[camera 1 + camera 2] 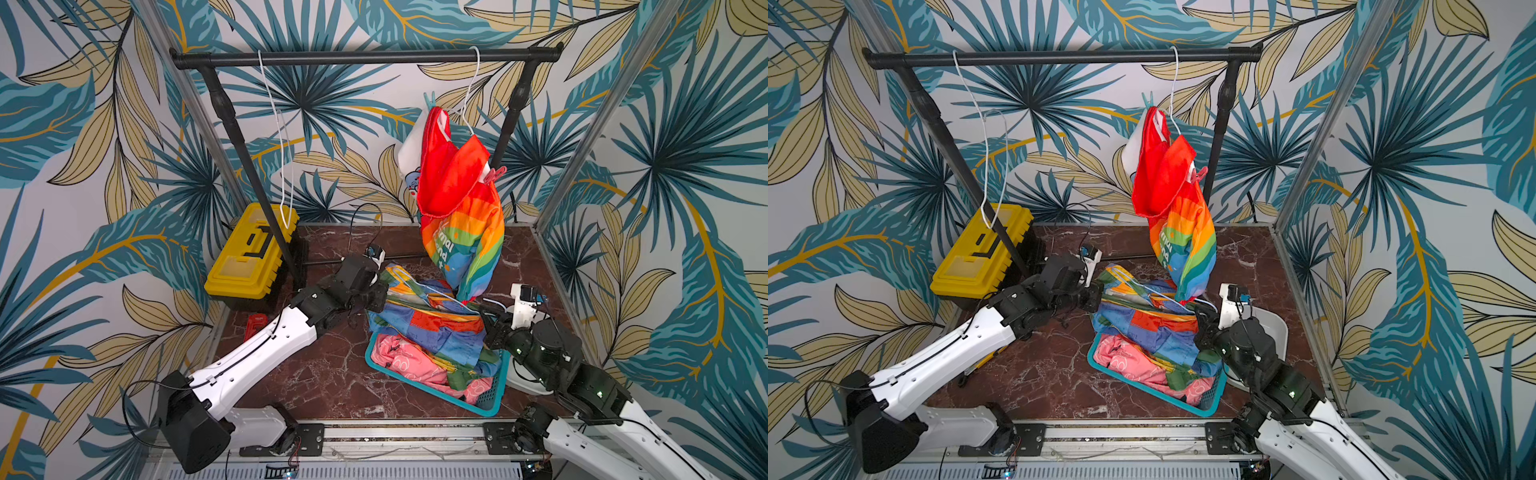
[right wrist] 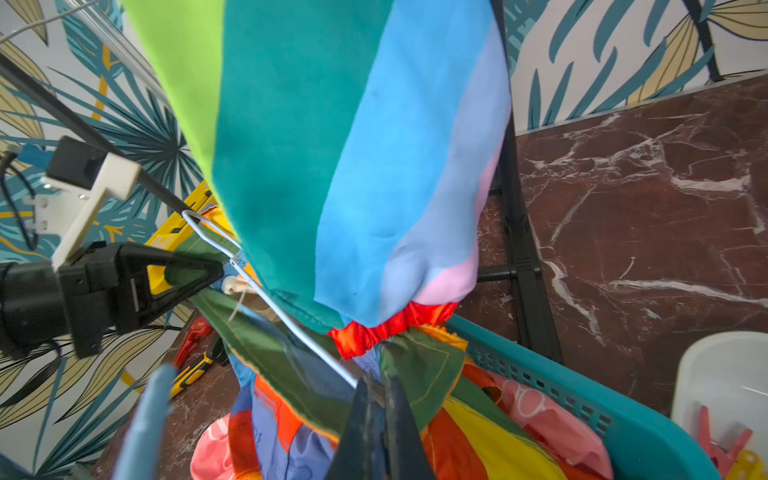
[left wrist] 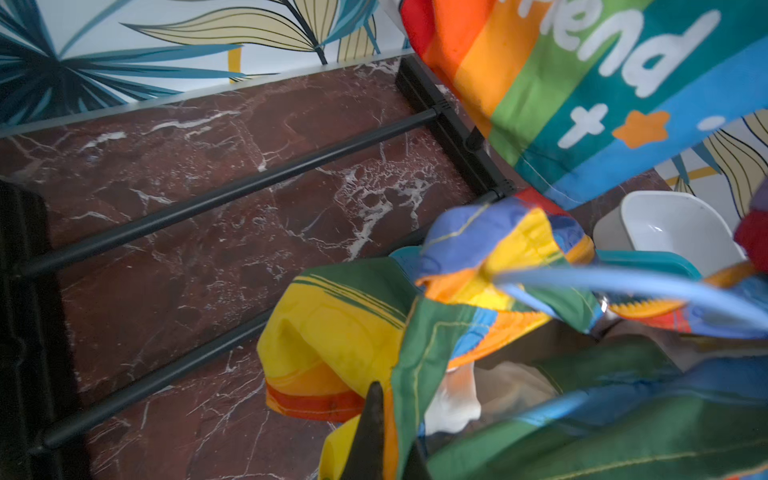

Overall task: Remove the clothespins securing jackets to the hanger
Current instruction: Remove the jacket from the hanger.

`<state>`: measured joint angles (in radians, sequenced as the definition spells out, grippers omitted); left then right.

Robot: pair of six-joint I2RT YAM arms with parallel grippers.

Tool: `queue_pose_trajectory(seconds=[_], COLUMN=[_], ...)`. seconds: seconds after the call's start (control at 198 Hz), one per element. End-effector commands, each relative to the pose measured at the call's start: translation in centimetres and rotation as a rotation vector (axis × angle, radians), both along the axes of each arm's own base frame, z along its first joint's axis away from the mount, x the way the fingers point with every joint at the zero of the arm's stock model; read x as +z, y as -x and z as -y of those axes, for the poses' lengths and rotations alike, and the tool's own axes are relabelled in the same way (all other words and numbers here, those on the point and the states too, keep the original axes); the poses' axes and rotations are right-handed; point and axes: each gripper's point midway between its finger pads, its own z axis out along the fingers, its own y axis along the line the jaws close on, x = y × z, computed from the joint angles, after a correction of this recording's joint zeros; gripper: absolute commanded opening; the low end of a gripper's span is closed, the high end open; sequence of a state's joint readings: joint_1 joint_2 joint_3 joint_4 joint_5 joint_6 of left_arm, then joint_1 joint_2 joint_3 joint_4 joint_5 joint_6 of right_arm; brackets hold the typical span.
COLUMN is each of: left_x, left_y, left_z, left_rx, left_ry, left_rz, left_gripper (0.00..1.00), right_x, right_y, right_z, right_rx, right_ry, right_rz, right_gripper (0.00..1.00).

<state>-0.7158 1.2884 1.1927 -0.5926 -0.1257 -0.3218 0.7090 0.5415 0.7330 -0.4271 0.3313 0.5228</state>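
White arms [image 1: 266, 345], black joints, apparently cabled

Leaf-print walls [image 1: 62, 124], apparently marble tabletop [image 1: 324, 374]

Dark red marble-patterned table [image 1: 324, 374], enclosed by leaf-print wallpaper [image 1: 83, 124]. Black clothes rack [image 1: 365, 58] at the rear, its base rails lying on the table. Yellow toolbox [image 1: 249, 253] beside the rack's left post. Teal perforated basket [image 2: 552, 386] towards the front, white tub [image 3: 681, 232] just beside it. Yellow utility knife [image 2: 191, 374] and red tool [image 2: 191, 336] lie near the toolbox.
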Motion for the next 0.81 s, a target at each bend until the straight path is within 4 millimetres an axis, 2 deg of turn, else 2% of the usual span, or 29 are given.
queue_pose_trajectory(seconds=[0.0, 0.172, 0.253, 0.475, 0.511, 0.632, 0.713, 0.804], left_x=[0.0, -2.4, -3.2, -4.7, -5.0, -5.9, -6.7, -7.3], left_y=[0.8, 1.5, 1.8, 4.0, 4.4, 5.3, 5.7, 6.0], left_z=[0.6, 3.0, 4.2, 8.1, 8.7, 9.7, 10.1, 10.0], left_rx=[-0.023, -0.071, -0.100, -0.221, -0.238, -0.260, -0.270, -0.266], left_ry=[0.013, 0.043, 0.049, 0.053, 0.045, 0.025, 0.019, 0.009], left_rz=[0.005, -0.045, -0.056, -0.090, -0.092, -0.104, -0.115, -0.126], left_gripper=[0.00, 0.00, 0.00, 0.02, 0.03, 0.09, 0.20, 0.31], right_x=[-0.1, 2.4, 2.8, 3.5, 4.4, 4.6, 4.9, 4.9], right_y=[-0.5, -1.0, -1.2, -2.3, -2.6, -3.5, -3.9, -4.3], right_z=[2.3, 0.7, 0.2, -1.6, -2.1, -3.4, -4.4, -4.3], right_rx=[-0.106, -0.043, -0.029, 0.014, 0.026, 0.060, 0.092, 0.081], right_ry=[0.067, -0.015, -0.042, -0.120, -0.151, -0.166, -0.173, -0.167], right_rz=[0.003, 0.050, 0.054, 0.084, 0.113, 0.108, 0.108, 0.104], right_gripper=[0.00, 0.00, 0.00, 0.00, 0.00, 0.00, 0.00, 0.00])
